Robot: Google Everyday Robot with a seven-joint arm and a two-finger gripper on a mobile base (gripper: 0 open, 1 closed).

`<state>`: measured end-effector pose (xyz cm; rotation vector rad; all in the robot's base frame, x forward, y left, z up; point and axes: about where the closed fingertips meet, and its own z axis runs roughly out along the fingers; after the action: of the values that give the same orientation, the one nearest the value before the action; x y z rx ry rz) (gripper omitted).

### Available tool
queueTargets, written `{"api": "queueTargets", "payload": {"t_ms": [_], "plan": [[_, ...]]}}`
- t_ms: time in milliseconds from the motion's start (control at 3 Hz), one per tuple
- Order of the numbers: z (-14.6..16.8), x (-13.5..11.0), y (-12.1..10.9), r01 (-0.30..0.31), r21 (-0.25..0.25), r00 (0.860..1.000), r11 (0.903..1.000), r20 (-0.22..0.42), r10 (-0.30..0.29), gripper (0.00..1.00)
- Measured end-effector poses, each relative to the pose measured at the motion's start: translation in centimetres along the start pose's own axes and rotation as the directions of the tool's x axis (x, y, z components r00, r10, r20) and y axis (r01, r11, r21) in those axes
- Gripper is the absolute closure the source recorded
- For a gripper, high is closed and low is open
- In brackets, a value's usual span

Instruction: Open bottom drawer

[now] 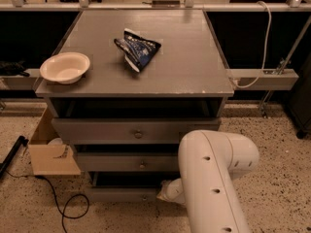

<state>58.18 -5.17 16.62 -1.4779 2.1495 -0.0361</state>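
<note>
The grey cabinet [146, 89] has three like drawer fronts, each with a small round knob. The bottom drawer [119, 195] is the lowest and narrowest-looking front, just above the floor, with a dark gap above it. My gripper [164, 193] is low at the right end of that front, close to its knob [144, 197]. It is mostly hidden behind my white arm [214, 178]. The mid-sized front [121, 162] and the widest front [131, 130] lie above it.
A white bowl [65, 67] and a blue snack bag [137, 50] lie on the cabinet top. A cardboard box [51, 154] stands on the floor at the left, with a black cable [68, 210] beside it. A rail with a white cable [262, 76] runs at the right.
</note>
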Motion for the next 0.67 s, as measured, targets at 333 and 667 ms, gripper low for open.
{"api": "queueTargets", "payload": {"t_ms": [333,667], "plan": [[0.0,0.0,0.0,0.0,0.0,1.0,1.0,0.0,0.0,1.0],[0.0,0.0,0.0,0.0,0.0,1.0,1.0,0.0,0.0,0.82]]}}
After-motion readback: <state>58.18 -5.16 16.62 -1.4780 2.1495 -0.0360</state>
